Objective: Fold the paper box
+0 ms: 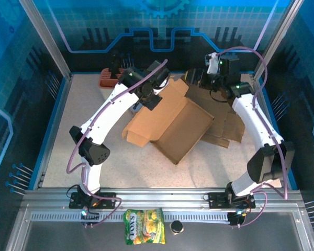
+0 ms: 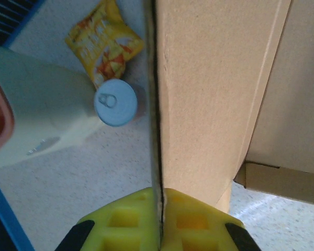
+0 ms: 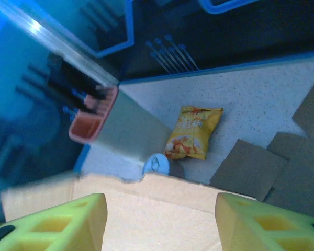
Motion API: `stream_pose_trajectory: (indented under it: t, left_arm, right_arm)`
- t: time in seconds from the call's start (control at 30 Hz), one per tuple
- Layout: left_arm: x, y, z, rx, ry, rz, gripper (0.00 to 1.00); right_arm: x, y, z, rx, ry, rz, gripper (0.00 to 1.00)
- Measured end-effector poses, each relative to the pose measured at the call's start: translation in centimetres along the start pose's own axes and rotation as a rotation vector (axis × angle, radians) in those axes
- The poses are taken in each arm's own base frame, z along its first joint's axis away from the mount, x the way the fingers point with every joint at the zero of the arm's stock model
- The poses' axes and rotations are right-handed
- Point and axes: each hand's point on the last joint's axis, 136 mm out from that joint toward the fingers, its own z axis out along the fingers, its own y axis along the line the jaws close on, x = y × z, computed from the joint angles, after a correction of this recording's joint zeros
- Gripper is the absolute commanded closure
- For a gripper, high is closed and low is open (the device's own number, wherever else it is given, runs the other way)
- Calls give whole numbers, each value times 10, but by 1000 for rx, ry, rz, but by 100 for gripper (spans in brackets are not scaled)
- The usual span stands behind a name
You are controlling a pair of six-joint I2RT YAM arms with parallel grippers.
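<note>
We are clamping a wall of the paper box [image 1: 170, 123] in the left gripper [image 2: 160, 212]; the right gripper [image 3: 161, 204] is hanging released over a flap.
The box is lying open mid-table. We are judging it best to hold that wall upright and press along the crease. The yellow snack bag [image 2: 102, 42] is showing lettering too blurred to read.

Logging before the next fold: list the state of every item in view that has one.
Brown cardboard box, open, half-erected, resting on the speckled white table.
Left jaws, shut on a box panel's edge.
Right jaws, open, a box panel between them.
Flat brown cardboard pieces, unfolded, lying flat.
Small blue-lidded can, upright, pull tab intact.
Yellow snack bag, lying flat, looks unopened.
</note>
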Motion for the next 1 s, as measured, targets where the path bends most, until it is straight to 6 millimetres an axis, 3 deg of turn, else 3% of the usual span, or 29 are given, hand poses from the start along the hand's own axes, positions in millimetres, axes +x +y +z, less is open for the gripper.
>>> stream_pose_trajectory:
  t: [0.27,0.47,0.7,0.9,1.0]
  left_arm:
    - [-21,-10,-8,-115,-73,149,98]
    - [-31,-27,-5,-169,-86,250,97]
    - [-38,-40,-1,-207,-92,326,96]
    - [-42,-41,-5,-240,-107,355,96]
    - [-45,-41,-6,-255,-115,368,95]
  right_arm:
    - [20,-10,-18,123,46,597,42]
    - [27,-13,-22,153,53,892,39]
    - [32,-28,-14,175,88,1078,45]
    - [48,-46,-3,210,142,1164,57]
    - [56,-51,0,226,158,1184,70]
